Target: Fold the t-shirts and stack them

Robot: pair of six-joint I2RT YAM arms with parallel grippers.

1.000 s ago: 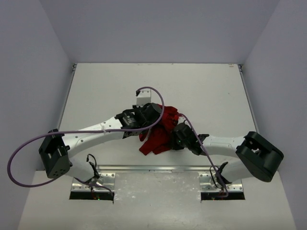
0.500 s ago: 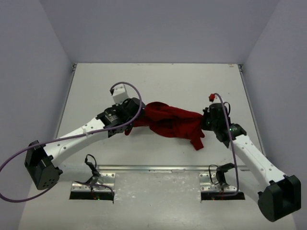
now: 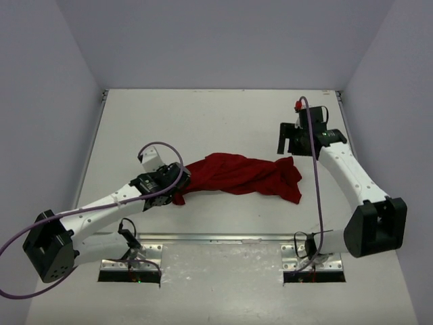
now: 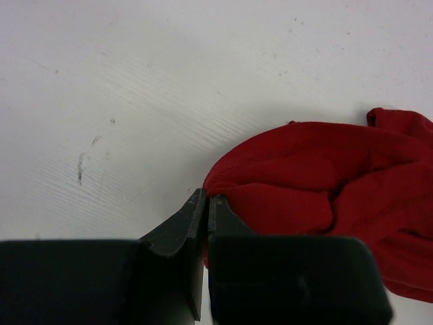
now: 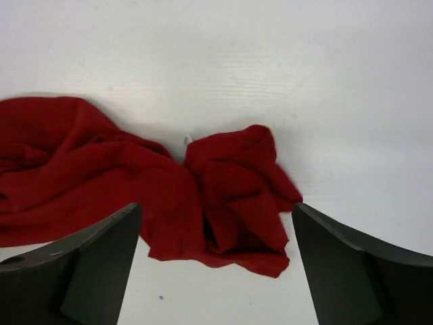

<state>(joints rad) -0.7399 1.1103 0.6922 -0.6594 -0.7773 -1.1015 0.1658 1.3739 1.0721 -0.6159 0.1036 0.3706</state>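
Observation:
The deep-red t-shirt (image 3: 237, 175) lies rumpled in a long strip across the middle of the white table. My left gripper (image 3: 181, 184) is at its left end; in the left wrist view the gripper (image 4: 206, 198) is shut, with a fold of the shirt (image 4: 325, 183) pinched at its tips. My right gripper (image 3: 289, 141) hangs open just behind the shirt's right end, touching nothing. In the right wrist view its fingers (image 5: 101, 244) stand wide apart above the crumpled right end (image 5: 237, 183).
Grey walls close the table (image 3: 223, 115) on the left, back and right. A metal rail (image 3: 216, 238) runs along the near edge between the arm bases. A purple cable (image 3: 159, 145) loops over the left wrist.
The two arms drew apart and pulled the bunched shirt out into a long strip. The right gripper then opened, let go of the right end and moved back; the left went near-left.

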